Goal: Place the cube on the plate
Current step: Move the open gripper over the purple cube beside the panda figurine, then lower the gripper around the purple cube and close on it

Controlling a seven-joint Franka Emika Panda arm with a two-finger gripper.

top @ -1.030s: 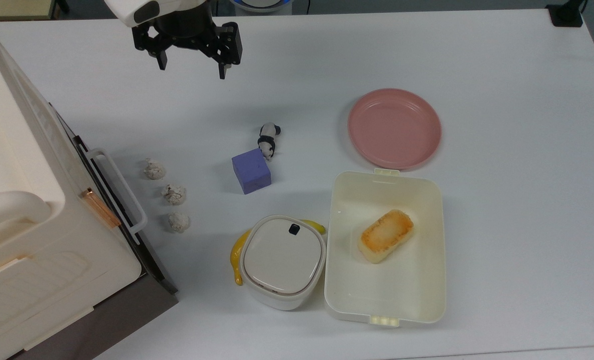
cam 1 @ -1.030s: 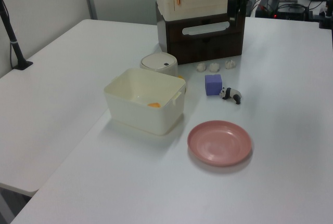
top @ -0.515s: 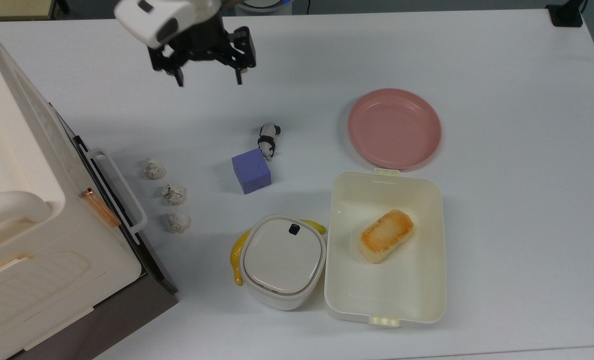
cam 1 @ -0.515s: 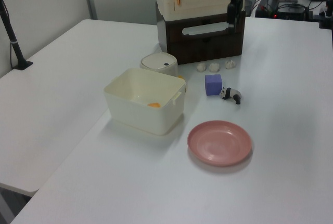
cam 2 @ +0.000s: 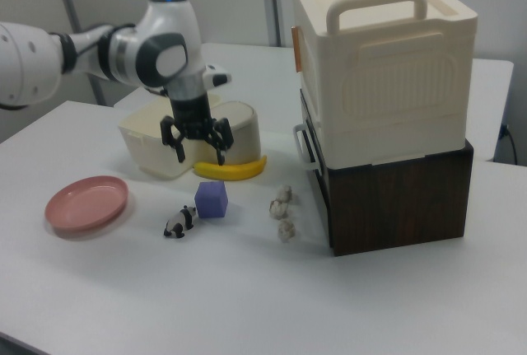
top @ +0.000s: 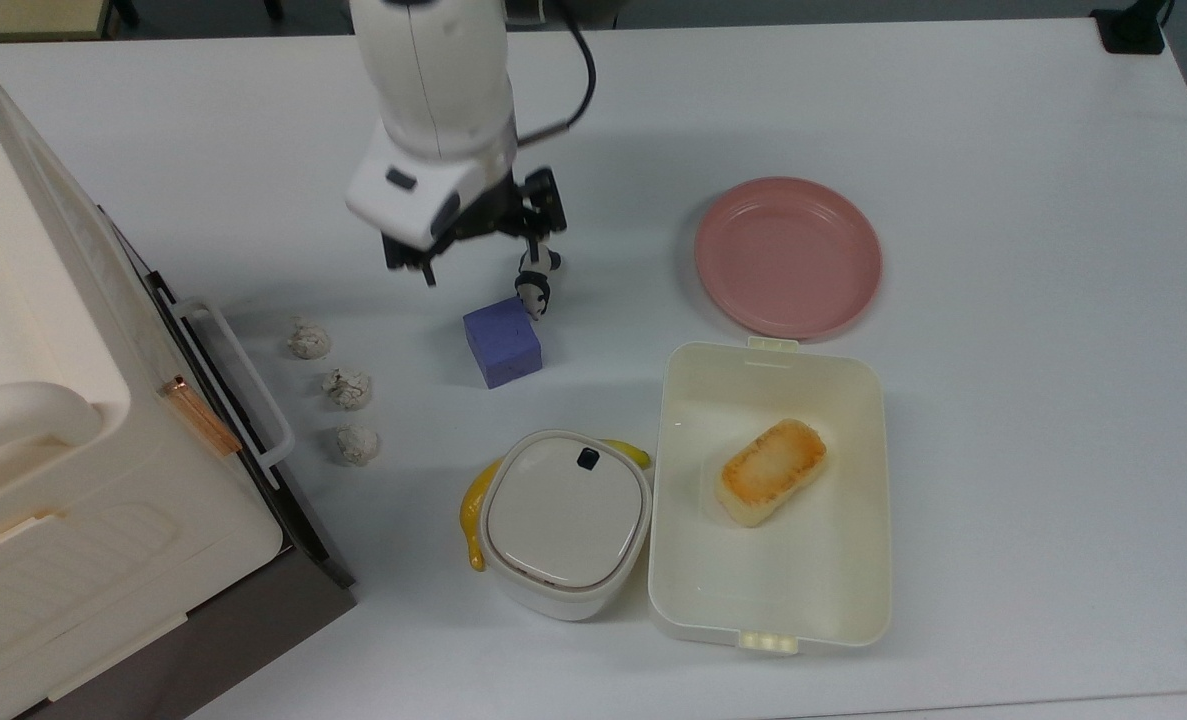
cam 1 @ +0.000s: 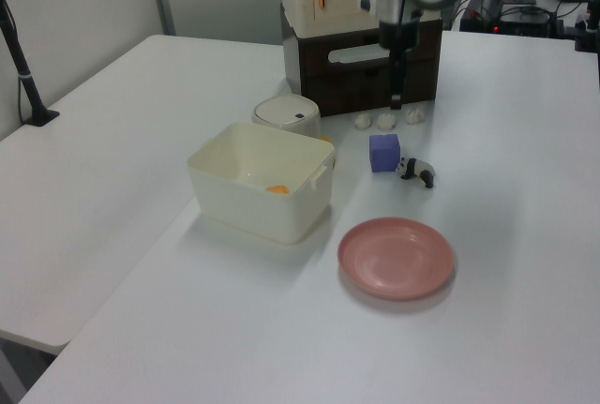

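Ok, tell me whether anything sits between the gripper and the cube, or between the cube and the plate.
Nothing visible blocks the open gripper, which hangs above the cube. The panda figurine stands against the cube's corner on the side nearer the plate, close to the straight path; bare table lies beyond it.

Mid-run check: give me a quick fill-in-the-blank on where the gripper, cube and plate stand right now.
1. The gripper hangs above the cube with its fingers ____.
2. The plate holds ____.
3. The small figurine touching the cube is a ____.
4. The toasted bread-like block lies inside the cream ____.

Missing words: open; nothing; panda; container
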